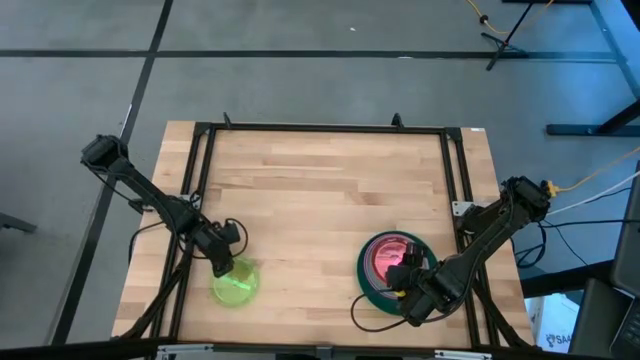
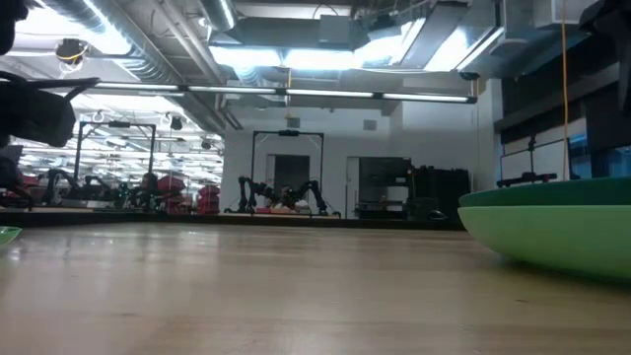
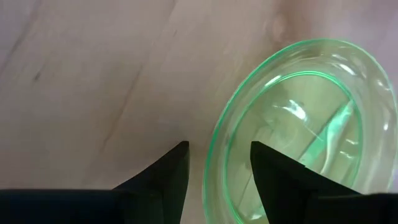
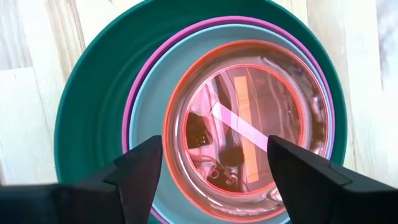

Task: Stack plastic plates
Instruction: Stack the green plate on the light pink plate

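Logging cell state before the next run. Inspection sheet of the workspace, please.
Surface: light wooden tabletop in a black frame.
Job's things: stack of round plastic plates, light green at bottom, then dark green, magenta, grey-blue, translucent pink on top; translucent yellow-green plate lies alone.
Clutter: nothing seen.
Grippers: left end effector open, astride the yellow-green plate's rim; right end effector open over the stack.
Cables: yellow cable beside the right arm.
Surroundings: grey floor.

We see a light wooden table [image 1: 330, 200] with a black metal frame [image 1: 320, 128] along its edges, standing on a grey floor [image 1: 300, 80] crossed by dark lines. Beyond the table, long ceiling lights [image 2: 325, 96] glow over a workshop with dark racks [image 2: 394, 189] and a doorway [image 2: 291, 170].
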You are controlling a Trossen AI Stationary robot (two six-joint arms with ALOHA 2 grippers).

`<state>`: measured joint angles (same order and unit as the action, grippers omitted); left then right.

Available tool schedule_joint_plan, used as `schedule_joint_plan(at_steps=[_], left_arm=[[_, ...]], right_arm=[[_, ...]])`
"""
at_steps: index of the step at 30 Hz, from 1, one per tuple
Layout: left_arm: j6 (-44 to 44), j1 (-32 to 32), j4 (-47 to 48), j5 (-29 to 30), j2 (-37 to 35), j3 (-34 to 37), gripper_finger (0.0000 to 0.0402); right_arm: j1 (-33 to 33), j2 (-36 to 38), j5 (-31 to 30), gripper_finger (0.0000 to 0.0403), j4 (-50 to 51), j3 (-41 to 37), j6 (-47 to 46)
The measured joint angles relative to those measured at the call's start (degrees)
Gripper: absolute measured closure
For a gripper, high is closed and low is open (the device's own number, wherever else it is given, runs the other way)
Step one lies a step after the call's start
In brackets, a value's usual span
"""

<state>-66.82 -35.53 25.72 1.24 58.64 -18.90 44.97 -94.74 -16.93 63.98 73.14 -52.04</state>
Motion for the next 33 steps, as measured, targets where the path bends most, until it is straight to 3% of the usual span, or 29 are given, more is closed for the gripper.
schedule_joint_plan(at_steps=[8, 15, 21, 28, 33], left_arm=[[1.4, 0.0, -1.1, -0.2, 0.2, 0.1, 0.0252], [4.5, 0.0, -1.1, 1.6, 0.2, 0.2, 0.0329], [7.5, 0.0, -3.0, 6.9, 0.3, 0.3, 0.0396], [15.1, 0.7, -14.5, 13.5, 0.3, 0.3, 0.0399], [22.5, 3.8, -26.2, 15.2, 0.3, 0.2, 0.0398]], right_arm=[[0.0, 0.0, -0.6, 0.0123, 0.0, 0.0, 0.5], [0.0, 0.0, -0.6, 0.0123, 0.0, 0.0, 0.9], [0.0, 0.0, -2.3, 0.0123, -0.3, 0.0, 1.6], [0.0, 0.0, -6.6, 0.0123, -6.1, 0.0, 7.7], [0.0, 0.0, -11.4, 0.0123, -17.2, 0.0, 19.3]])
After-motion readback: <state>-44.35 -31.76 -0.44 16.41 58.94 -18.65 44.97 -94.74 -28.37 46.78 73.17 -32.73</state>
